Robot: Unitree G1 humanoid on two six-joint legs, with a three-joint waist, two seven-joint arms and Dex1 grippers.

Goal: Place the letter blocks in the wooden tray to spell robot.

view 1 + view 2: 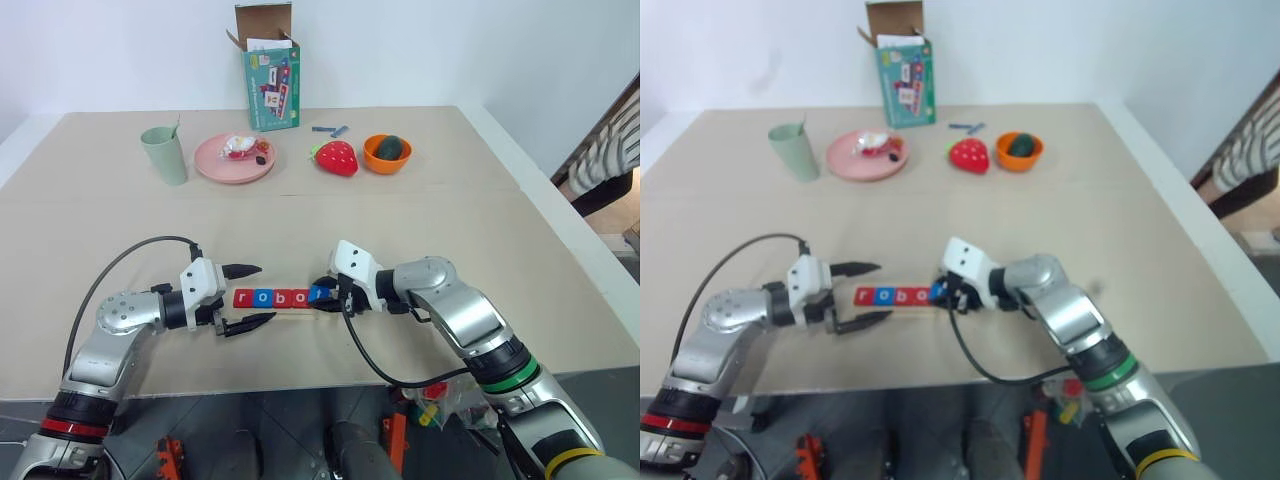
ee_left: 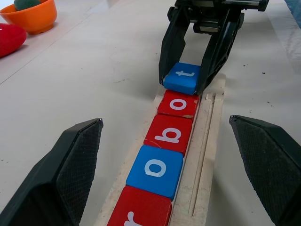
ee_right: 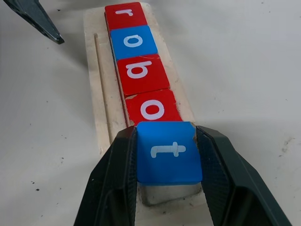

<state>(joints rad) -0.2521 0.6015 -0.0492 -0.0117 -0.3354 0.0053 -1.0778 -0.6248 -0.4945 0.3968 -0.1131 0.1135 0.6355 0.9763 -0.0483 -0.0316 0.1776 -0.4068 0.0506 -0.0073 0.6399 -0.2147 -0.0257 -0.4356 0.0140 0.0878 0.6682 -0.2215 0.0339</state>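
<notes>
Letter blocks (image 3: 141, 75) fill almost the whole wooden tray (image 2: 207, 141), which serves as the landmark here. Nearest the robot's left side of the tray, the left gripper (image 1: 245, 297) hovers with its fingers spread wide, holding nothing, just off the tray's "r" end. In the tray lie four tiles in a row — red r, blue o, red b, red o — each touching the next. At the tray's other end the right gripper (image 3: 169, 179) is clamped on the blue "t" block (image 3: 168, 151), which sits tilted over the last slot, its front edge against the second "o".

Risks, as I judge them: if the fingers let go while the tile is tilted, it may rest on the neighbouring "o" or on the tray's lip rather than drop flat. Pushing it along the row could shove the other four toward the left gripper — or slide the light tray on the table (image 1: 480, 230). Pulling the fingers away sideways may drag the tile out.

Well beyond the tray stand a green cup (image 1: 165, 153), a pink plate (image 1: 235, 160), a strawberry toy (image 1: 336, 157), an orange bowl (image 1: 386, 155) and a box (image 1: 271, 78).
</notes>
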